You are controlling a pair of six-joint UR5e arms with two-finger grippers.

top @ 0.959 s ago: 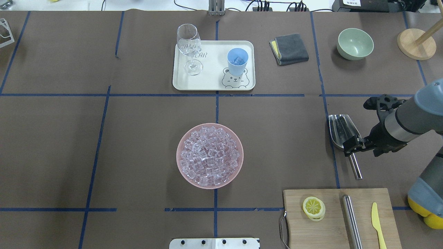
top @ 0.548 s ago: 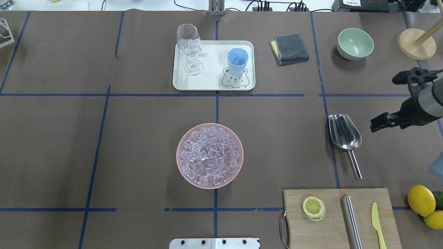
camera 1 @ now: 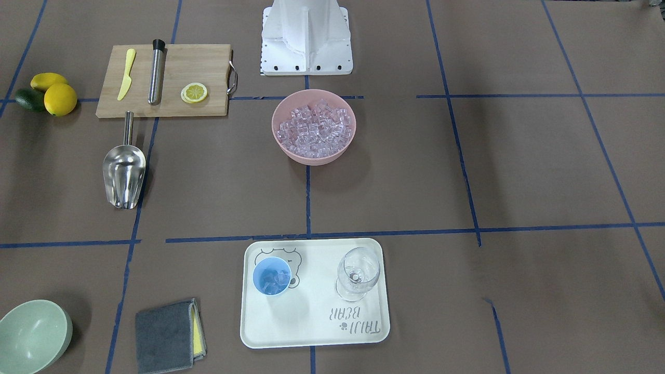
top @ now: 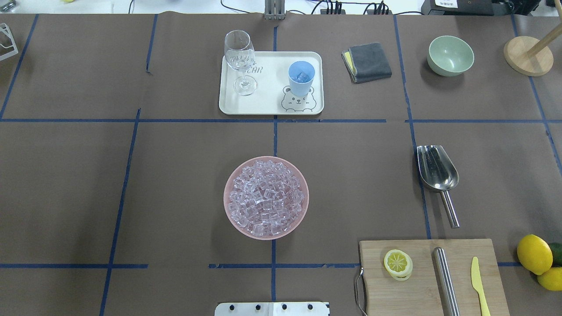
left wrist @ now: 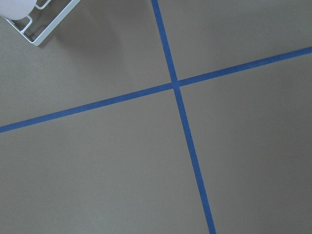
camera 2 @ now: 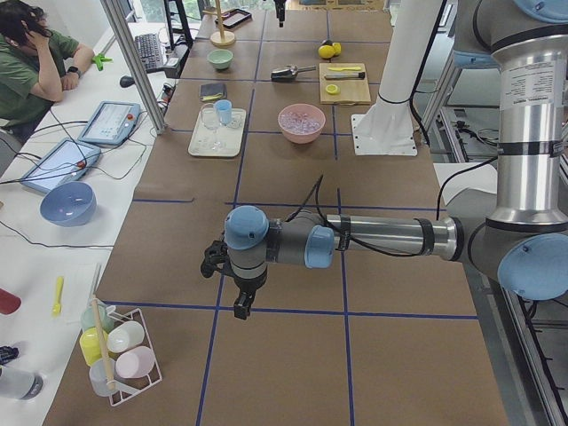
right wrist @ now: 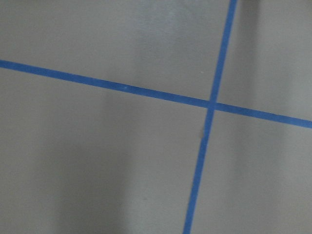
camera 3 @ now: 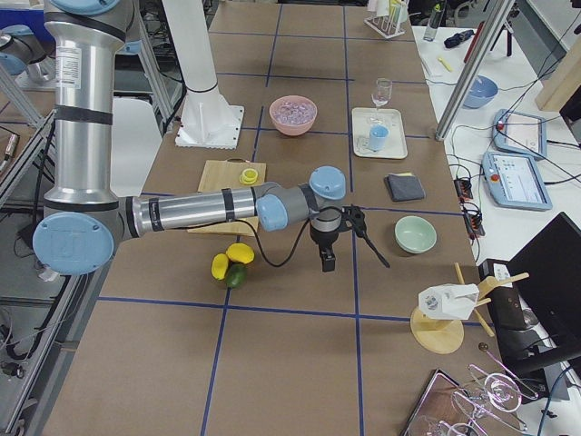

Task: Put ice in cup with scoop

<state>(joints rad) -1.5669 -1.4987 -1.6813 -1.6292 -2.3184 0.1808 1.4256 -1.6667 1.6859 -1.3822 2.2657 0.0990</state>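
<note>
The steel scoop (top: 437,169) lies alone on the table at the right, trough pointing away from the robot; it also shows in the front view (camera 1: 123,174). The light-blue cup (top: 301,78) stands upright on the white tray (top: 268,103) with a few ice cubes inside it. The heap of ice (top: 266,197) fills the pink bowl (top: 225,195) at the table's middle. My left gripper (camera 2: 241,306) shows only in the left side view, and my right gripper (camera 3: 327,263) in the right side view and at the top of the left one. Both hang over bare table. I cannot tell whether either is open or shut.
A wine glass (top: 240,57) stands on the tray's left. A grey cloth (top: 366,61), a green bowl (top: 450,55) and a wooden stand (top: 527,55) sit at the far right. The cutting board (top: 426,285) holds a lemon slice, a steel cylinder and a yellow knife. Lemons (top: 534,253) lie beside it.
My right arm has drawn back from the scoop's handle to the right and left the overhead view. The scoop stays lying where it was.
</note>
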